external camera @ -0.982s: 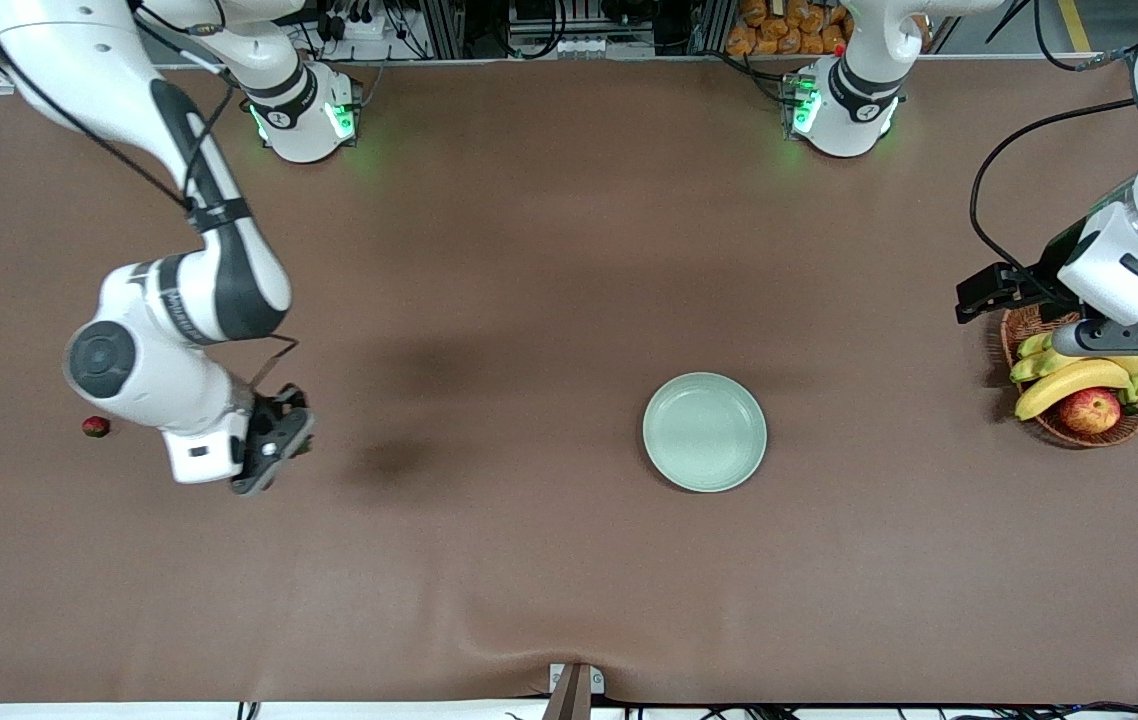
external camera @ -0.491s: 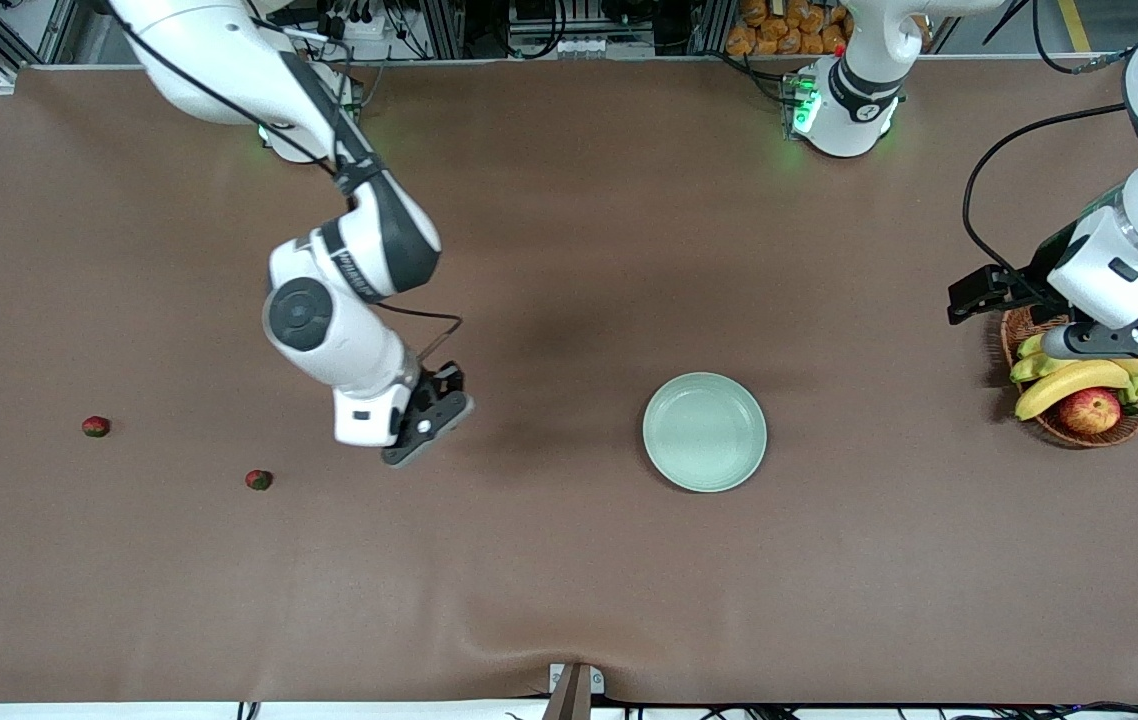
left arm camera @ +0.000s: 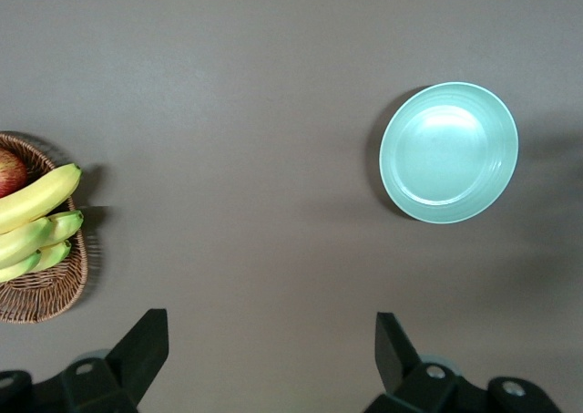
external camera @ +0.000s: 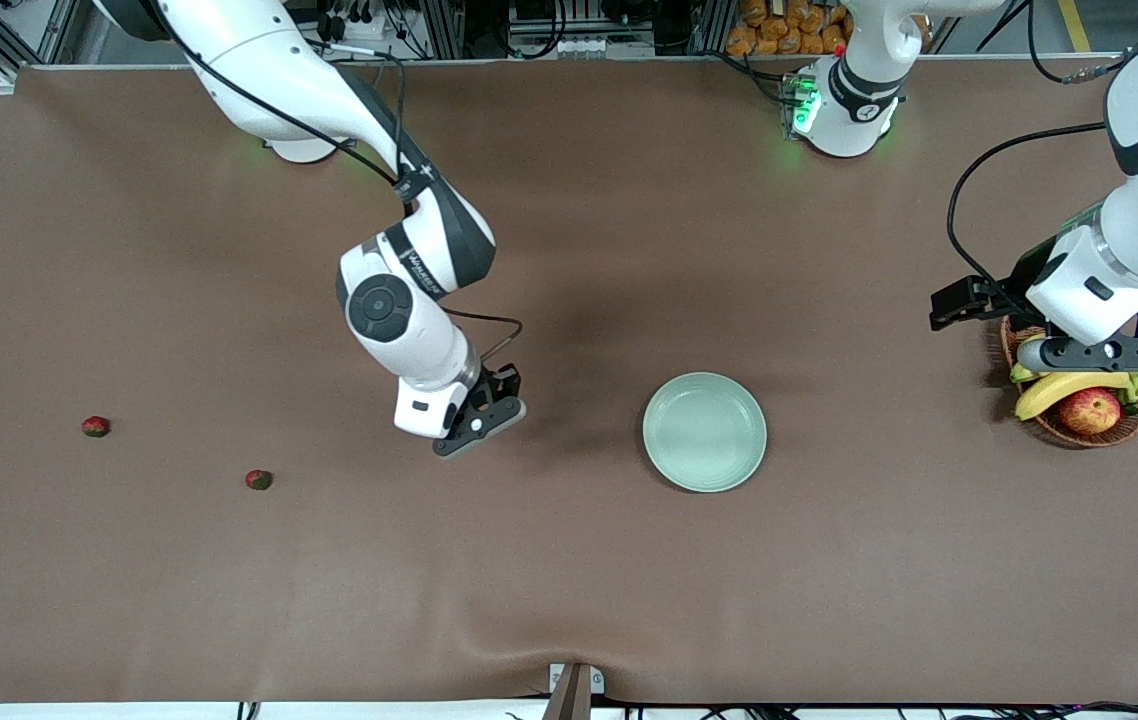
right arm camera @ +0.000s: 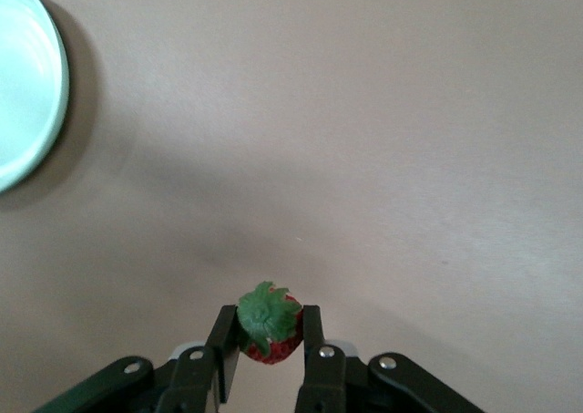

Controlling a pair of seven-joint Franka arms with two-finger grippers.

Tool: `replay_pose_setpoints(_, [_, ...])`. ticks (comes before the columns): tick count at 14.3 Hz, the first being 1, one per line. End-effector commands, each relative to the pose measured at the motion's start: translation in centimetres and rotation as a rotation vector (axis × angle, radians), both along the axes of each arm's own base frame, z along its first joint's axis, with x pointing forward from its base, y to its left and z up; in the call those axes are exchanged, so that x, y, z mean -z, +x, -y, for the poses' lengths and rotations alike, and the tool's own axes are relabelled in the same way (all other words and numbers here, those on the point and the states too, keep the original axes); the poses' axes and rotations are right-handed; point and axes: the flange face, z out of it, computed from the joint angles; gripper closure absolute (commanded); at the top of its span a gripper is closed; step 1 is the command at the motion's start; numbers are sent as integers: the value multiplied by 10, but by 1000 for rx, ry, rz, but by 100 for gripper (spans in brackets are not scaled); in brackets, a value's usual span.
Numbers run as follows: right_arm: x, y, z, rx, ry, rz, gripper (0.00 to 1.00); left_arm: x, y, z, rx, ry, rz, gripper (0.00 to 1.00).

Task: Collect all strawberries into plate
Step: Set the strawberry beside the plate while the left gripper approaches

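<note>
The brown table (external camera: 569, 560) bears little: a wicker basket (external camera: 1069, 428) at the left arm's end, the mint-green plate (external camera: 705, 432) toward the middle, and 2 loose strawberries at the right arm's end. One strawberry (external camera: 96, 427) lies closest to that end of the table; the second strawberry (external camera: 258, 480) lies nearer to the front camera and closer to the plate, yet well apart from it. Open tabletop separates these 2 berries from the plate, and nothing lies between them and it.

The right gripper (external camera: 482, 412) hangs over bare table between the second strawberry and the plate, short of the plate's rim. In the right wrist view its jaws pinch a third strawberry (right arm camera: 270, 324), green cap showing on top, with the plate's edge (right arm camera: 36, 112) off to one side.

The plate holds nothing; its glossy surface shows bare in the left wrist view (left arm camera: 448, 152). The basket holds bananas (external camera: 1069, 382) and a red-yellow apple (external camera: 1089, 410), the apple toward the front camera's side of the basket.

The left gripper (external camera: 1099, 351) waits over bare table beside the basket, its fingers (left arm camera: 141, 349) spread wide with nothing between them.
</note>
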Motion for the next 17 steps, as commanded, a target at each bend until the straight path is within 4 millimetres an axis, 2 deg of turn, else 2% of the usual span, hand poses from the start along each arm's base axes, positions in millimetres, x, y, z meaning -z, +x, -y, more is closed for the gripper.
replay_pose_setpoints(1, [25, -7, -38, 100, 35, 4, 100, -6, 1, 2, 16, -16, 2, 0])
replay_pose_setpoints(3, [48, -19, -59, 153, 52, 13, 100, -6, 1, 2, 16, -16, 2, 0])
replay_pose_setpoints(7, [71, -28, -92, 204, 73, 11, 100, -6, 1, 2, 15, -18, 2, 0])
replay_pose_setpoints(10, [89, -32, -93, 212, 61, -5, 100, 1, 3, 6, 16, -29, -9, 0])
replay_pose_setpoints(12, [93, -33, -95, 217, 61, -6, 97, 0, 3, 7, 18, -29, -7, 0])
replay_pose_setpoints(13, [94, -33, -94, 222, 61, -9, 77, 0, 3, 7, 18, -29, -9, 0])
replay_pose_setpoints(15, [96, -33, -94, 216, 55, -7, 0, 1, 3, 7, 18, -29, -9, 0])
replay_pose_setpoints(17, [93, -32, -93, 214, 56, -1, 0, 1, 3, 7, 18, -29, -9, 0])
